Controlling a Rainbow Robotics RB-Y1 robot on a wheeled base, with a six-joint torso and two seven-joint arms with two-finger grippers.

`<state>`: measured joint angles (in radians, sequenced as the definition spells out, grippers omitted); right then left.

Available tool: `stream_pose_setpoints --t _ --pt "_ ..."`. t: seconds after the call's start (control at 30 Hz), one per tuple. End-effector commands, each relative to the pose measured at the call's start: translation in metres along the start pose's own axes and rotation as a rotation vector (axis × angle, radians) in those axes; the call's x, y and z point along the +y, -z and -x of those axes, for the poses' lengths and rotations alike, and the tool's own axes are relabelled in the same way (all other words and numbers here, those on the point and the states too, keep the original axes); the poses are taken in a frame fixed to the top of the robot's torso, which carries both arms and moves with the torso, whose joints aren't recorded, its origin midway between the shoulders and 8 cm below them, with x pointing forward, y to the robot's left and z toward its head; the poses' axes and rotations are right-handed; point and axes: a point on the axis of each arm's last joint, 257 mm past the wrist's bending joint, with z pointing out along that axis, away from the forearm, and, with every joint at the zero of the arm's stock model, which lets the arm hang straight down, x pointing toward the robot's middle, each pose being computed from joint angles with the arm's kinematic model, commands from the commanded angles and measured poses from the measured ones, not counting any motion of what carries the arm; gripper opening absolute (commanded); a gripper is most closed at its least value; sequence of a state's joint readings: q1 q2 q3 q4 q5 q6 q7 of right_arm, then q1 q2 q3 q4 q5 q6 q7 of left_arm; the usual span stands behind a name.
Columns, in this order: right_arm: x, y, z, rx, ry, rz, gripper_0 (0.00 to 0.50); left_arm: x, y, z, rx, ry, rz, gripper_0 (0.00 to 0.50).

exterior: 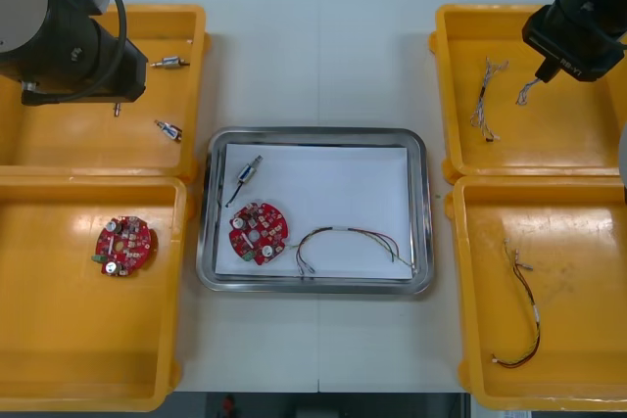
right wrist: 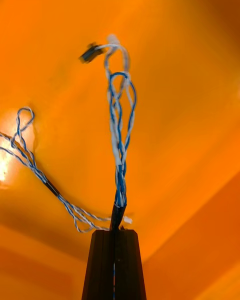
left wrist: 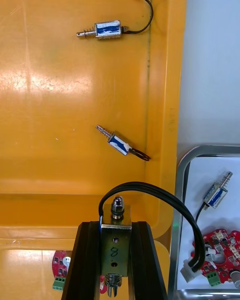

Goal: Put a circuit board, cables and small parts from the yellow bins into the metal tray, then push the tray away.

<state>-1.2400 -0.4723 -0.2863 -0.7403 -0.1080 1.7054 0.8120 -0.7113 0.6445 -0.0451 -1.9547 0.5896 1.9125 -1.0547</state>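
Over the far right yellow bin (exterior: 588, 144), my right gripper (exterior: 545, 73) (right wrist: 114, 232) is shut on a twisted blue and white cable (exterior: 529, 92) (right wrist: 120, 140) that hangs clear of the bin floor. Another such cable (exterior: 487, 95) (right wrist: 30, 160) lies on that floor. My left gripper (exterior: 116, 101) (left wrist: 116, 225) hovers over the far left bin (exterior: 69, 139), shut on a small metal part (left wrist: 116, 245) with a looped black lead. The metal tray (exterior: 313, 132) holds a red circuit board (exterior: 260, 232), a small metal part (exterior: 247, 171) and a thin cable (exterior: 353, 240).
Two small metal parts (exterior: 168, 63) (exterior: 168, 129) lie in the far left bin. The near left bin (exterior: 59, 340) holds a circuit board (exterior: 124, 245). In the near right bin (exterior: 578, 340) lies a dark cable (exterior: 524, 310).
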Motion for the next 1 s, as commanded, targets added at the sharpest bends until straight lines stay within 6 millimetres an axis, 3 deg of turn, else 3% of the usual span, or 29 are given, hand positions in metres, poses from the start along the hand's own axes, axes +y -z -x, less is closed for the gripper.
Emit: stream_pose_setpoints --t 0.03,0.13,0.3,0.57,0.83,1.0 --pt "-0.011 0.030 0.006 -0.018 0.091 0.012 0.000 -0.004 0.010 0.004 -0.030 0.029 -0.020 0.000" --pt "-0.012 0.045 -0.006 -0.001 0.156 0.035 0.000 -0.004 0.010 0.005 -0.031 0.029 -0.021 0.001" --pt "0.007 0.072 -0.005 -0.093 0.218 0.155 0.000 -0.003 0.009 0.004 -0.029 0.028 -0.019 0.001" --pt "0.027 0.104 -0.026 -0.214 0.364 0.275 0.000 -0.003 0.010 0.004 -0.029 0.024 -0.020 0.001" --pt "0.026 0.106 -0.071 -0.263 0.565 0.313 0.000 -0.003 0.009 0.004 -0.029 0.025 -0.018 0.002" --pt "0.030 0.109 -0.124 -0.258 0.790 0.336 0.000 -0.003 0.010 0.004 -0.029 0.024 -0.020 0.002"
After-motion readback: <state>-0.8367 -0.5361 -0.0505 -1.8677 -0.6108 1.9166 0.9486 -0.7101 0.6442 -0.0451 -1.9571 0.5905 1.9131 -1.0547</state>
